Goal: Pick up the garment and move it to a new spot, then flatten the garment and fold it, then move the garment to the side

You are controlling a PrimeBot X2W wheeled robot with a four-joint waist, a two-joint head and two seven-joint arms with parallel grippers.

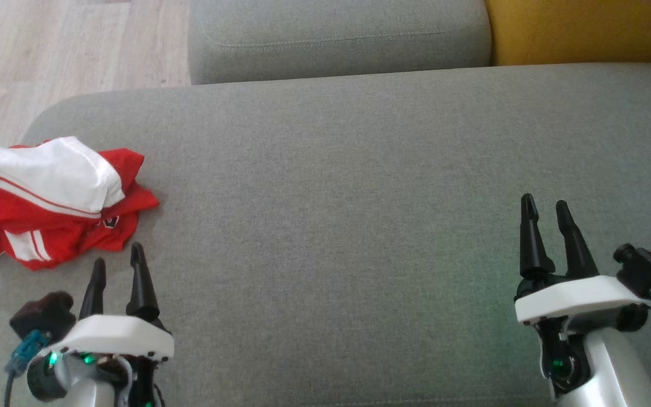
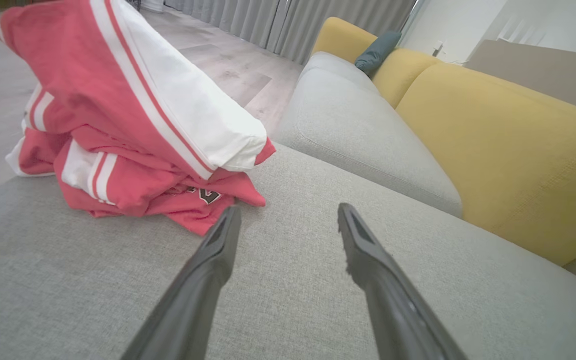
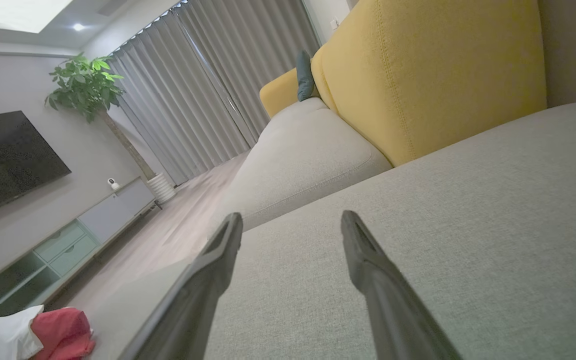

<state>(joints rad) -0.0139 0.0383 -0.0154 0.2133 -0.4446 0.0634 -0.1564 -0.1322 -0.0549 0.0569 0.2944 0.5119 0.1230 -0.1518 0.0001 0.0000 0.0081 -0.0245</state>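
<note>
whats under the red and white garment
The crumpled garment lies on the grey sofa cushion, near its left edge. Anything else beneath its bunched folds would be hidden from view.

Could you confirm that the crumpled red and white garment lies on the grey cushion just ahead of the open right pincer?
Not quite: the head view shows the garment on the grey cushion just ahead of the open left pincer; the right pincer, also open, is far from it.
</note>
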